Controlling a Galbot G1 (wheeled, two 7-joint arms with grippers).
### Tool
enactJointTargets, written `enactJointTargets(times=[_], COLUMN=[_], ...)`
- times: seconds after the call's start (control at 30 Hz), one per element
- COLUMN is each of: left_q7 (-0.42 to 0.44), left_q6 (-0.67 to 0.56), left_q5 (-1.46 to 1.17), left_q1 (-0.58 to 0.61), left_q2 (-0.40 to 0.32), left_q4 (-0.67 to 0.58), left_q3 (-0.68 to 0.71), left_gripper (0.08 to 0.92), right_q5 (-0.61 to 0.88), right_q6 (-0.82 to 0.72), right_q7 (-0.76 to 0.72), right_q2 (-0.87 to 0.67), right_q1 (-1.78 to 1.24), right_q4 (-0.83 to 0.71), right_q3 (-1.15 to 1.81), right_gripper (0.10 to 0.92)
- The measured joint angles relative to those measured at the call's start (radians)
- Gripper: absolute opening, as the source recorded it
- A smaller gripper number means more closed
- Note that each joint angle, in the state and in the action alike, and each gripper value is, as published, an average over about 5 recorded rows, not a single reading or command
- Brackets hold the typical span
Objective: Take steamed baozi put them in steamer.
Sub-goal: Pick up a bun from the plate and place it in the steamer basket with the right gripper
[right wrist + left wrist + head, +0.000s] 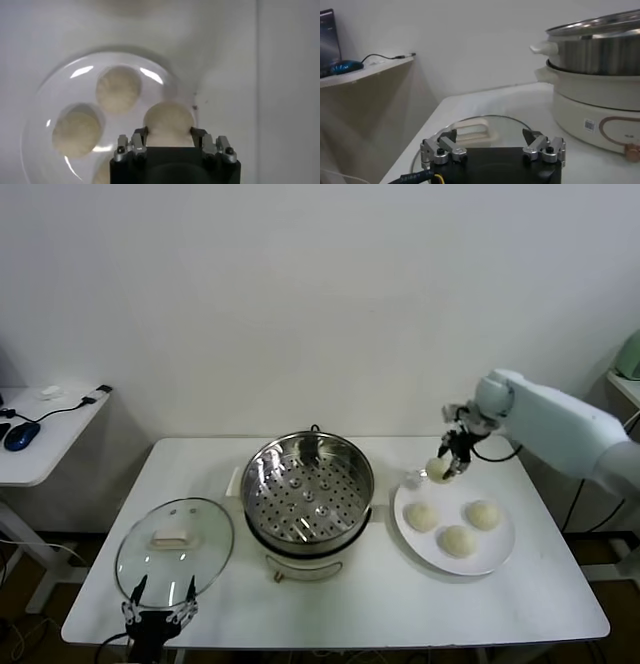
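My right gripper (446,463) is shut on one pale steamed baozi (437,470), held just above the far-left rim of the white plate (498,547). In the right wrist view that baozi (169,121) sits squeezed between both fingers of the right gripper (169,134). Three more baozi (421,516) (483,514) (458,540) lie on the plate. The steel steamer (262,470) stands mid-table, its perforated tray bare. My left gripper (160,600) hangs open at the table's front-left edge, by the glass lid (175,559).
The glass lid (510,127) with its white handle (475,131) lies flat just beyond the left gripper (492,142), with the steamer (600,75) farther off. A side desk (45,434) with a mouse and cable stands to the left.
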Motion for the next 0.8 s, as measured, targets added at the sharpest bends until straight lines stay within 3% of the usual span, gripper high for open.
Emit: enactJointTargets(times=[0.37, 0.8], left_q7=[0.000, -0.002], left_q6=[0.001, 0.001], left_q5=[-0.002, -0.006], left_q1=[-0.004, -0.014], left_q2=[0.005, 0.008], left_q4=[-0.003, 0.002], left_q3=[-0.001, 0.002], left_gripper=[0.823, 0.823], right_q5=[0.054, -0.237], right_q6=[0.206, 0.524], right_q7=[-0.003, 0.036], right_q2=[0.133, 0.292], right_q1=[0.218, 0.135], right_q4=[0.258, 0.256], right_q3=[-0.110, -0.088], right_gripper=[0.605, 0.602])
